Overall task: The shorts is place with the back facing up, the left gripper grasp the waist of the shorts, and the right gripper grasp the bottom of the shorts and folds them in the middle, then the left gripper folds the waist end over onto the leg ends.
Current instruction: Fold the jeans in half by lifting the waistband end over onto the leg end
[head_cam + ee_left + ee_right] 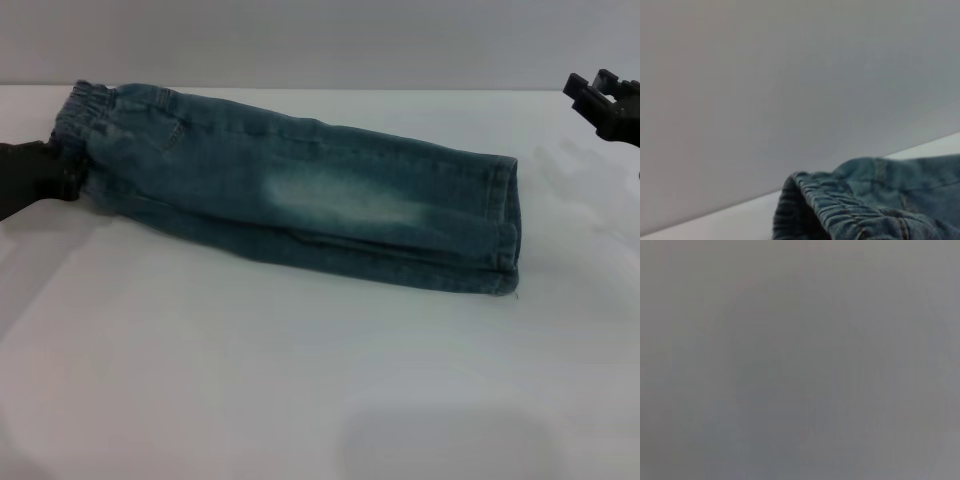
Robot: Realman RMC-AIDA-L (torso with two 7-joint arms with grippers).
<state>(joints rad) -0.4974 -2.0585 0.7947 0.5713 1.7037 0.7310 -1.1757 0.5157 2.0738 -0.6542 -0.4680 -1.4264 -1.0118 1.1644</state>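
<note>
At the far left of the head view, the left gripper (60, 170) sits at the table's edge, its black body pressed against the waist (82, 115); it meets the ruffled band at the near corner and looks clamped on the cloth there, though the fingers themselves are hidden by the denim. In the left wrist view the gathered elastic of the waist (840, 210) rises close to the camera, bunched and slightly lifted off the white table (740, 210). The shorts (300, 195) lie folded lengthwise in the middle, one leg stacked on the other, stretching from the waist at the left to the right across the white table (300, 380); a pale faded patch shows on the upper layer near the centre. The leg ends (505, 225) lie flat at the right, the two stitched hems stacked one on the other. Farther right, the right gripper (600, 100) hangs raised at the frame edge, well apart from the shorts; whether its fingers are parted cannot be told; its wrist view shows only plain grey.
</note>
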